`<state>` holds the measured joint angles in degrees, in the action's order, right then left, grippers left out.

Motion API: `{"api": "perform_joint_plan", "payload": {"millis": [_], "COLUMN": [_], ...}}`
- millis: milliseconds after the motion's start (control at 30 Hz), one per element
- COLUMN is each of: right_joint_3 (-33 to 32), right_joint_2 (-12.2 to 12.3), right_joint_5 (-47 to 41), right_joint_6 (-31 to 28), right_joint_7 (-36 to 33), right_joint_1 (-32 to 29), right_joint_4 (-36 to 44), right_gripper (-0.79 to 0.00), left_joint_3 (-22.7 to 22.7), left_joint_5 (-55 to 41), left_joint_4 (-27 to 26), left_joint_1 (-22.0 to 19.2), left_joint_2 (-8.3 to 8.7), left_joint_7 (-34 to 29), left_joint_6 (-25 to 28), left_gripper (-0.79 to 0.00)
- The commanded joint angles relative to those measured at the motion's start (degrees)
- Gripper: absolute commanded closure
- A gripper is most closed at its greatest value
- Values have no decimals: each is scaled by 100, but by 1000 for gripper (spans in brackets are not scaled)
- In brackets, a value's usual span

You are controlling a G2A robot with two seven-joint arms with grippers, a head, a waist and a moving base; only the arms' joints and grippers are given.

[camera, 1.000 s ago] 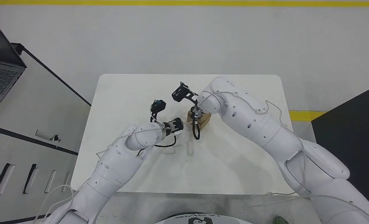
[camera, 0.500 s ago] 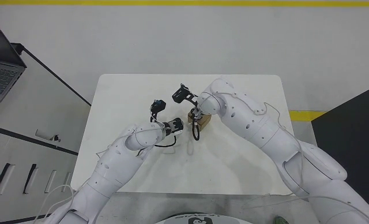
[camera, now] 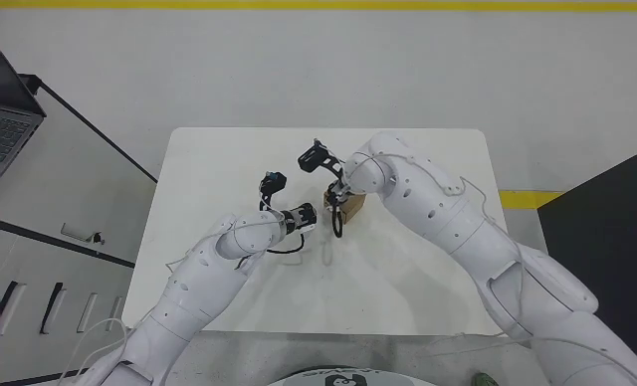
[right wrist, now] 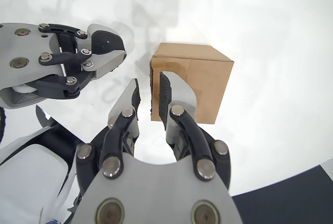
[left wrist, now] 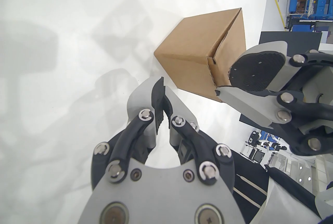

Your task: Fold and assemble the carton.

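**Carton nearly closed.** At the lower centre of the left wrist view, the left gripper (left wrist: 162, 89) is seen with its pads drawn together and nothing held between them. At the lower centre of the right wrist view, the right gripper (right wrist: 149, 76) is shown parted by a narrow gap, with nothing clamped. One finger (right wrist: 182, 95) is laid across the near face of the carton (right wrist: 203, 84); whether it touches cannot be told.

Just beyond both tools, at mid-frame, the brown carton is stood on the white table (camera: 418, 287), near the table's middle in the top view. Most of the folding is judged to be done, since the walls are up and the visible faces are shut into a squared box. One upright edge, ragged and slightly gaping with a small slit at its corner, is judged to be left for pressing home.

No label, brand or writing can be made out on the carton's visible faces.

Farther off, a laptop (camera: 12, 117) is seen at the left edge of the top view and a yellow floor line (camera: 318, 4) along its upper edge.
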<state>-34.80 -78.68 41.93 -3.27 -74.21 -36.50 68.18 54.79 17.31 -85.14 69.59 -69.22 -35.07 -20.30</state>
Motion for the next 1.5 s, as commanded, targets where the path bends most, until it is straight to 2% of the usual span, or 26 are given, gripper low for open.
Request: {"api": "perform_joint_plan", "payload": {"millis": [0, 67, 100, 400, 1067, 1467], "right_joint_3": [-108, -226, -288, -584, -405, -522], "right_joint_2": [16, 43, 58, 147, 15, 28], "right_joint_5": [-125, -218, -252, -287, -282, -190], "right_joint_6": [6, 17, 31, 175, 148, 180], "right_joint_7": [11, 18, 28, 211, 252, 279], "right_joint_1": [-27, -59, -77, -299, -248, -242], "right_joint_4": [16, 31, 40, 50, -352, -225], "right_gripper": [-142, -6, 0, 0, 0, 0], "left_joint_3": [0, 0, 0, 0, 0, 0], "left_joint_5": [0, 0, 0, 0, 0, 0], "left_joint_4": [0, 0, 0, 0, 0, 0], "left_joint_1": [0, 0, 0, 0, 0, 0], "left_joint_2": [0, 0, 0, 0, 0, 0], "left_joint_7": [0, 0, 0, 0, 0, 0], "left_joint_6": [0, 0, 0, 0, 0, 0], "left_gripper": [0, 0, 0, 0, 0, 0]}}
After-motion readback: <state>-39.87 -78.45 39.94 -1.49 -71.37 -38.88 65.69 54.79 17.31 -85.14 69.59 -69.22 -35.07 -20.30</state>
